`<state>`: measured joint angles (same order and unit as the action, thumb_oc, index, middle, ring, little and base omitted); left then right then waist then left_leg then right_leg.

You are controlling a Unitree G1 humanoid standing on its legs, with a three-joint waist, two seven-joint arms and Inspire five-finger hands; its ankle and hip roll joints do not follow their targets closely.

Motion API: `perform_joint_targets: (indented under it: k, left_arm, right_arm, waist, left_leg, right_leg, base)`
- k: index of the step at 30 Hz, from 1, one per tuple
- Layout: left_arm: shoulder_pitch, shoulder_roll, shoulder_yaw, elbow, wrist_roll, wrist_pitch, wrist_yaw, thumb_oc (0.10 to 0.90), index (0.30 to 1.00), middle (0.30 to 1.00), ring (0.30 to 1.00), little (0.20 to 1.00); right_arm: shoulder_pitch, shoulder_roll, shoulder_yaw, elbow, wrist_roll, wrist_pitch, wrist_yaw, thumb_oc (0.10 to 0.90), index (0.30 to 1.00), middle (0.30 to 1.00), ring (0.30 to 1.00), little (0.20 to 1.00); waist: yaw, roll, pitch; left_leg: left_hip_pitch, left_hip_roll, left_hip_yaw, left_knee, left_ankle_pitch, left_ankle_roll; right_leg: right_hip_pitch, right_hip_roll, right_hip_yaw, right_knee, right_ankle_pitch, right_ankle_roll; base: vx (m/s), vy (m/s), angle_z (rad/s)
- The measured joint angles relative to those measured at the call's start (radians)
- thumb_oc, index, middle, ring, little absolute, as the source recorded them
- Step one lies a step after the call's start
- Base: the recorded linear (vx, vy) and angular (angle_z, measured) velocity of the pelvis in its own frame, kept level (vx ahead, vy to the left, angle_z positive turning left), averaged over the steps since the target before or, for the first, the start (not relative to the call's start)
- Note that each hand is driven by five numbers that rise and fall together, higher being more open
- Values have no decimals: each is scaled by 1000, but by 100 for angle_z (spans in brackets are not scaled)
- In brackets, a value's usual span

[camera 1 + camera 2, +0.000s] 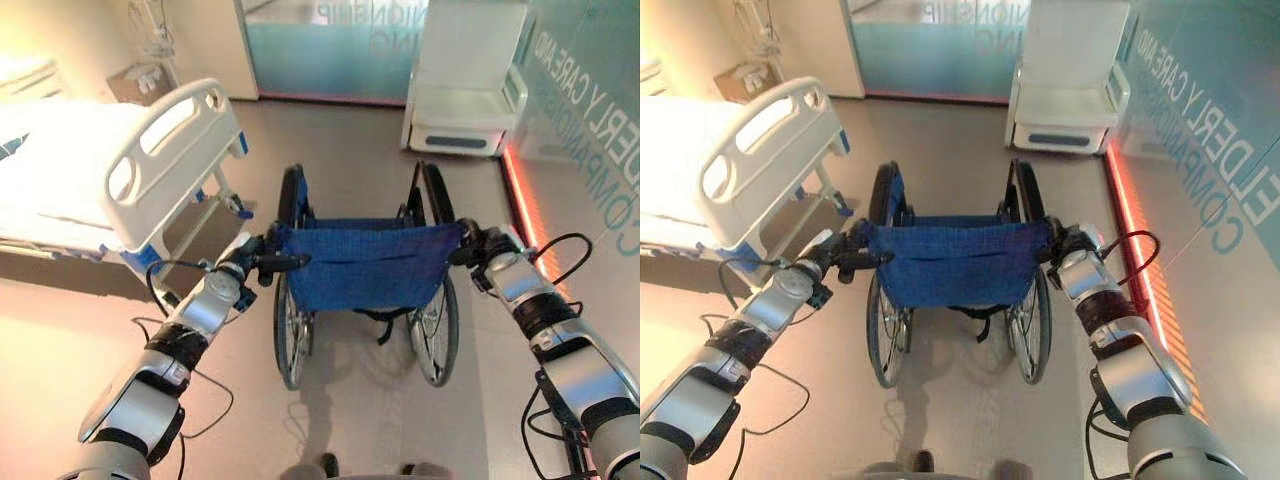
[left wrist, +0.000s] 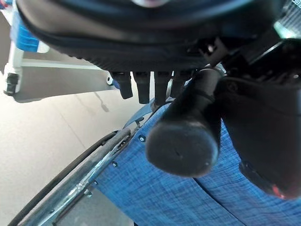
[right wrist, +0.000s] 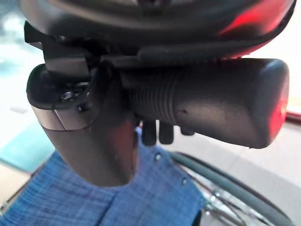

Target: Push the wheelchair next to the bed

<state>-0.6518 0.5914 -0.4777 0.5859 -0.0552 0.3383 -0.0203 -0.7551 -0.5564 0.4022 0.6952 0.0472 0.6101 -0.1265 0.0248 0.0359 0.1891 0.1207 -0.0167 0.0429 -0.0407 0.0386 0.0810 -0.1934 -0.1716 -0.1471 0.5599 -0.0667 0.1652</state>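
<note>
Our left hand (image 1: pixel 252 262) and right hand (image 1: pixel 478 246) each curl round a black push handle (image 2: pixel 184 141) of the blue-backed wheelchair (image 1: pixel 365 265), which stands on the grey floor (image 1: pixel 350 160) facing away from us, the hospital bed (image 1: pixel 110 170) ahead to its left.

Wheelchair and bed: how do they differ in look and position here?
The wheelchair has a blue fabric back and spoked wheels; the bed is white with a moulded footboard. The wheelchair stands centre, both hands on its handles; the bed lies apart to the left. Both rest on the same floor.
</note>
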Motion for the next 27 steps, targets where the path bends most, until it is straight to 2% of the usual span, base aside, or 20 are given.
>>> perform_joint_targets:
  k: [2, 4, 6, 8, 10, 13, 14, 15, 16, 17, 18, 19, 21, 22, 24, 25, 26, 27]
  left_arm:
    - [5, 5, -5, -1, 1, 5, -16, 400, 300, 300, 300, 300]
    - [5, 7, -5, 2, 1, -2, -21, 400, 300, 300, 300, 300]
    - [-2, 1, -6, 12, 1, -12, -21, 400, 300, 300, 300, 300]
    - [-5, -15, -5, 25, 1, -22, -22, 400, 300, 300, 300, 300]
    - [-4, -34, -4, 25, 1, -25, -20, 400, 300, 300, 300, 300]
    - [35, -38, 4, 8, -14, -21, -18, 400, 300, 300, 300, 300]
    - [60, -33, 12, 3, -35, -20, -16, 400, 300, 300, 300, 300]
    - [72, -38, 17, 5, -41, -20, -13, 400, 300, 300, 300, 300]
    - [96, -40, 29, 6, -58, -24, -4, 400, 300, 300, 300, 300]
    - [115, -42, 49, 5, -79, -40, 2, 400, 300, 300, 300, 300]
    - [129, -44, 61, 4, -87, -55, 11, 400, 300, 300, 300, 300]
    - [132, -44, 59, 3, -95, -59, 16, 400, 300, 300, 300, 300]
    - [153, -46, 47, -1, -98, -61, 23, 400, 300, 300, 300, 300]
    - [167, -51, 40, -9, -98, -66, 33, 400, 300, 300, 300, 300]
    - [180, -63, 31, -35, -98, -83, 53, 400, 300, 300, 300, 300]
    - [186, -63, 32, -50, -100, -84, 57, 400, 300, 300, 300, 300]
    - [186, -63, 35, -79, -106, -84, 67, 400, 300, 300, 300, 300]
    - [186, -63, 38, -94, -109, -84, 72, 400, 300, 300, 300, 300]
  right_arm:
    - [59, -10, -14, -53, 1, 7, 0, 400, 300, 300, 300, 300]
    - [67, -4, -31, -66, 0, 20, -1, 400, 300, 300, 300, 300]
    - [66, -5, -45, -63, -3, 20, 0, 400, 300, 300, 300, 300]
    - [56, -12, -49, -52, -3, 16, 0, 400, 300, 300, 300, 300]
    - [65, -30, -54, -51, -2, 12, 2, 400, 300, 300, 300, 300]
    - [99, -33, -53, -71, -3, 9, 10, 400, 300, 300, 300, 300]
    - [116, -30, -40, -74, -2, 7, 14, 400, 300, 300, 300, 300]
    - [122, -27, -36, -73, -3, 4, 14, 400, 300, 300, 300, 300]
    - [136, -18, -29, -72, -3, -1, 14, 400, 300, 300, 300, 300]
    - [147, -13, -30, -72, -5, -10, 14, 400, 300, 300, 300, 300]
    - [156, -11, -31, -74, -3, -22, 13, 400, 300, 300, 300, 300]
    - [160, -10, -31, -74, -3, -28, 13, 400, 300, 300, 300, 300]
    - [155, -16, -26, -74, -12, -33, 13, 400, 300, 300, 300, 300]
    - [154, -22, -19, -74, -33, -37, 13, 400, 300, 300, 300, 300]
    - [130, -47, -6, -68, -41, -52, 13, 400, 300, 300, 300, 300]
    - [122, -56, -1, -66, -41, -54, 13, 400, 300, 300, 300, 300]
    - [110, -74, -1, -66, -42, -60, 13, 400, 300, 300, 300, 300]
    - [108, -85, -1, -67, -42, -65, 13, 400, 300, 300, 300, 300]
  waist:
    - [-30, -26, 4]
    - [-62, -42, 4]
    - [-75, -42, 3]
    - [-94, -41, 0]
    - [-96, -42, -18]
    - [-97, -54, -79]
    - [-95, -62, -103]
    - [-95, -50, -109]
    - [-87, -59, -132]
    - [-68, -50, -132]
    - [-46, -74, -136]
    - [-35, -87, -135]
    - [-27, -97, -131]
    - [-22, -99, -125]
    - [1, -96, -97]
    - [8, -93, -93]
    - [27, -81, -73]
    - [30, -67, -56]
  left_leg:
    - [9, -14, -44, 3, -6, 9]
    - [6, -18, -37, 3, -9, 12]
    - [1, -18, -35, 1, -9, 12]
    - [1, -12, -37, 1, -15, 2]
    - [-3, 3, -36, -2, -21, -7]
    - [-16, 23, -31, 15, -43, -45]
    - [-11, 39, -13, 23, -55, -87]
    - [-12, 69, 7, 40, -63, -111]
    - [-38, 107, 56, 123, -94, -143]
    - [-59, 133, 76, 199, -126, -176]
    - [-107, 138, 102, 301, -125, -183]
    - [-138, 137, 110, 367, -108, -177]
    - [-203, 131, 101, 496, -94, -164]
    - [-208, 103, 91, 481, -104, -158]
    - [-223, 36, 99, 355, -99, -157]
    - [-232, 22, 98, 285, -96, -161]
    - [-238, 11, 96, 157, -81, -175]
    - [-239, 18, 93, 102, -65, -186]
  right_leg:
    - [-24, -4, 9, -120, -7, -6]
    - [-39, -13, 0, -266, -3, -1]
    - [-64, -9, 5, -337, 6, 13]
    - [-73, -7, 5, -313, 6, 12]
    - [-65, 11, 7, -231, 1, 2]
    - [-8, 55, 17, -246, -24, -40]
    - [33, 79, 22, -304, -2, -98]
    - [44, 105, 10, -302, -18, -119]
    - [51, 121, -4, -298, -30, -150]
    - [55, 138, -29, -279, -50, -179]
    - [57, 137, -22, -278, -60, -194]
    - [65, 132, -20, -285, -64, -200]
    - [117, 133, -19, -315, -61, -200]
    - [141, 131, 9, -343, -58, -200]
    - [201, 134, 49, -424, -26, -199]
    - [214, 140, 62, -459, -11, -198]
    - [245, 160, 90, -513, 10, -177]
    - [269, 176, 98, -539, 15, -169]
  base:
    - [340, -162, 65]
    - [392, -206, 64]
    - [528, -291, 46]
    - [434, -286, 53]
    - [471, -386, 52]
    - [328, -291, 30]
    - [296, -274, 21]
    - [438, -373, 26]
    - [325, -232, 17]
    - [433, -277, 4]
    - [267, -129, -6]
    - [253, -87, 5]
    - [351, -20, 21]
    - [532, 43, 24]
    - [553, 66, 12]
    - [571, 96, -13]
    - [407, 81, -16]
    - [586, 155, -25]
